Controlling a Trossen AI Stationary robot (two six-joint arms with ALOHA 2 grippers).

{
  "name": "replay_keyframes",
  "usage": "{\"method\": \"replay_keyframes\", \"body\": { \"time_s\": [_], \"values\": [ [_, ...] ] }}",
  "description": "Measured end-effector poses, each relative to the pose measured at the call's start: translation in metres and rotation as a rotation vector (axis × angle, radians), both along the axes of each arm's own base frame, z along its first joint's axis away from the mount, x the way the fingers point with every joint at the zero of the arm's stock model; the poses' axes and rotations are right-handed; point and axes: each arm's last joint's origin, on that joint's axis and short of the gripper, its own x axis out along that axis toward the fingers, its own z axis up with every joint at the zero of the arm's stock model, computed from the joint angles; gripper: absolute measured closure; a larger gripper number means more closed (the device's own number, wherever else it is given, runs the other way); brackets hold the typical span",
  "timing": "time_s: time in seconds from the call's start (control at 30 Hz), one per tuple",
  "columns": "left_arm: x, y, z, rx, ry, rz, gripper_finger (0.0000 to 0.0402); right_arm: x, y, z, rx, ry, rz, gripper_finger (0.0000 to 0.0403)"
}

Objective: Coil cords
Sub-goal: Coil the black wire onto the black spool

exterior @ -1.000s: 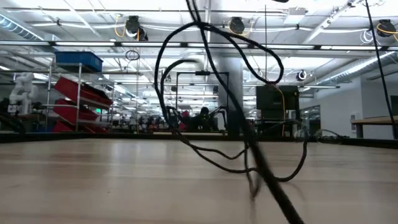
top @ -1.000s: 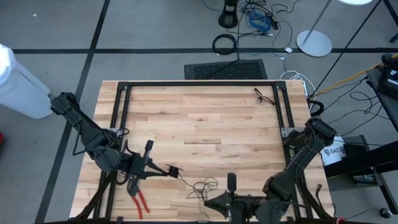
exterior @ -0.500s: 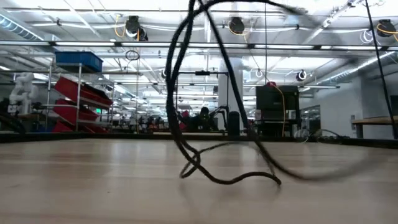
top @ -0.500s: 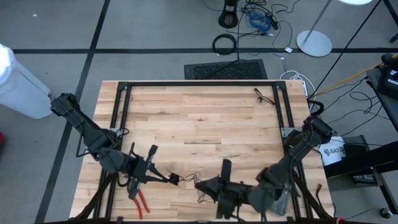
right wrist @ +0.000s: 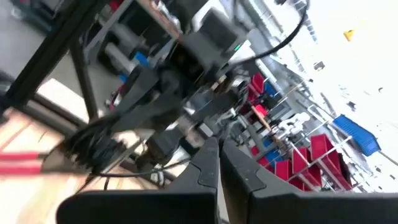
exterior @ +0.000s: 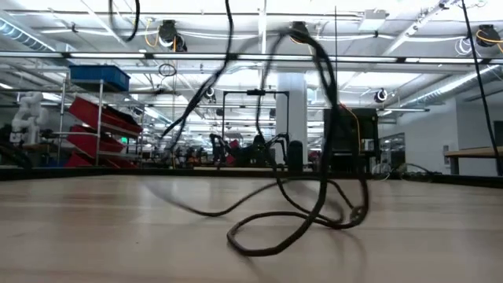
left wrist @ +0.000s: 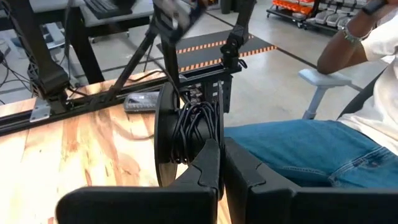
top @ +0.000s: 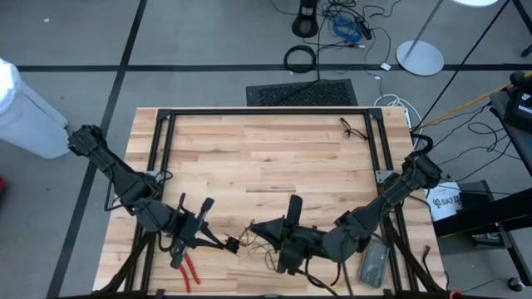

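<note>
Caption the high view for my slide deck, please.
Both grippers, left and right, meet over the thin black cord near the table's front edge.

Table (top: 266,158): we are seeing pale wood in butcher-block strips, framed by black rails.
Cord (exterior: 299,212): we are seeing thin black loops.
Pliers (top: 186,267): we are noting red handles — dark metal above.
Arms: we are seeing both in black.
Floor mat (top: 301,92): we are seeing dark grey, ribbed.
Person's trousers (left wrist: 311,149): we are seeing blue denim — white top.
</note>
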Motion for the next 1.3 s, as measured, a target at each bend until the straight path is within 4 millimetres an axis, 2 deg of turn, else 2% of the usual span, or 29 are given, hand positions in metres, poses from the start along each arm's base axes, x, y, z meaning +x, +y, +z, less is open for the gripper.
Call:
{"method": "replay_keyframes", "body": {
  "time_s": [0.2,0.4,0.6,0.8,1.3],
  "values": [
    [0.000,0.000,0.000,-0.001,-0.001,0.000,0.0393,-0.005,0.004,0.019,0.010,-0.041,0.025,0.0403],
    [0.008,-0.005,-0.006,0.004,0.009,-0.030,0.0393,0.000,-0.001,0.023,0.019,-0.056,0.108,0.0403],
    [0.021,-0.012,-0.012,-0.020,0.001,-0.134,0.0393,0.011,-0.018,0.022,0.032,-0.052,0.097,0.0403],
    [0.028,-0.009,-0.014,-0.027,-0.004,-0.129,0.0393,0.018,-0.030,0.020,0.050,-0.041,0.091,0.0403],
    [0.028,-0.013,-0.001,-0.053,-0.151,-0.254,0.0393,0.028,-0.038,0.005,0.198,0.054,0.206,0.0403]
  ]
}}
